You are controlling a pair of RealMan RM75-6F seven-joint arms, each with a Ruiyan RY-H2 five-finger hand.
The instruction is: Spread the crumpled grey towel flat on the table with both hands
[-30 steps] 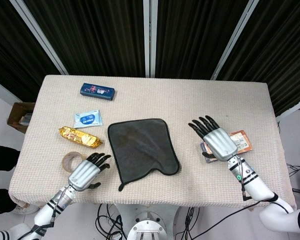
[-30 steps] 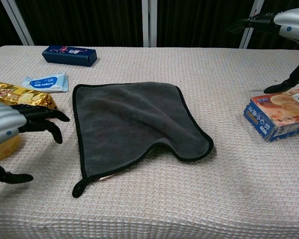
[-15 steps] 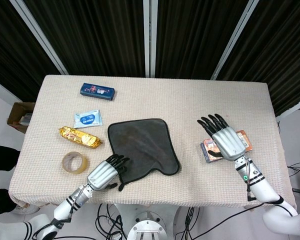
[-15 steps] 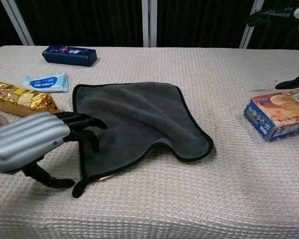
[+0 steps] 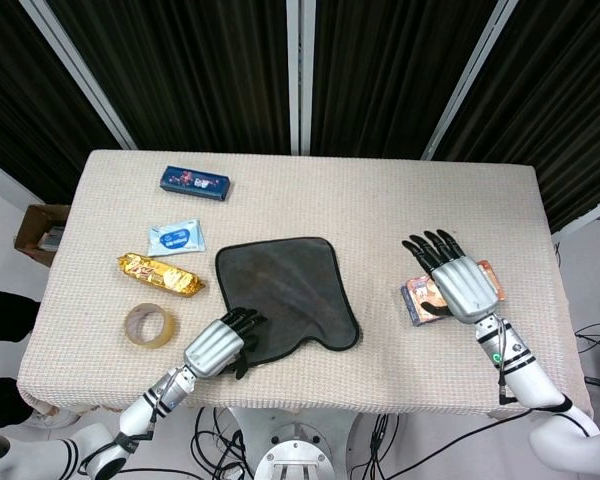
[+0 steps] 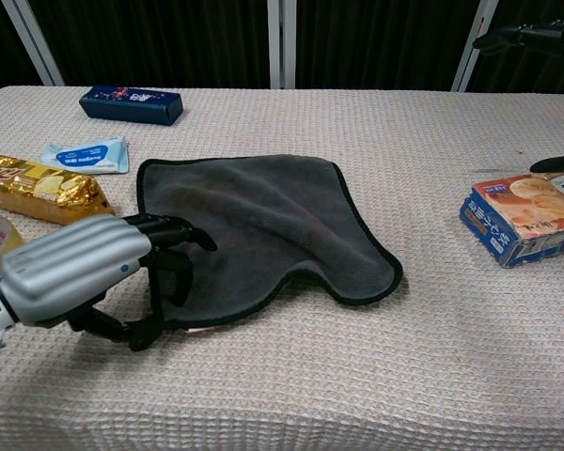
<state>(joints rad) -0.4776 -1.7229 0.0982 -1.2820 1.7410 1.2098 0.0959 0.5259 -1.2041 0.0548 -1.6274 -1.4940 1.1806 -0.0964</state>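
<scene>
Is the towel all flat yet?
Almost. Most of the towel lies flat on the table. The left hand has its fingers on the near-left corner. The near edge dips inward, so that corner looks unspread. The right hand hovers over the box.

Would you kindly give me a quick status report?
Left hand on grey towel near corner. Right hand open above snack box. Towel mostly flat.

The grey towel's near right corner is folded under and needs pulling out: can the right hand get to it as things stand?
Probably yes. The right hand hovers open over the snack box, and only bare table lies between it and the grey towel. The left hand is at the other corner.
</scene>
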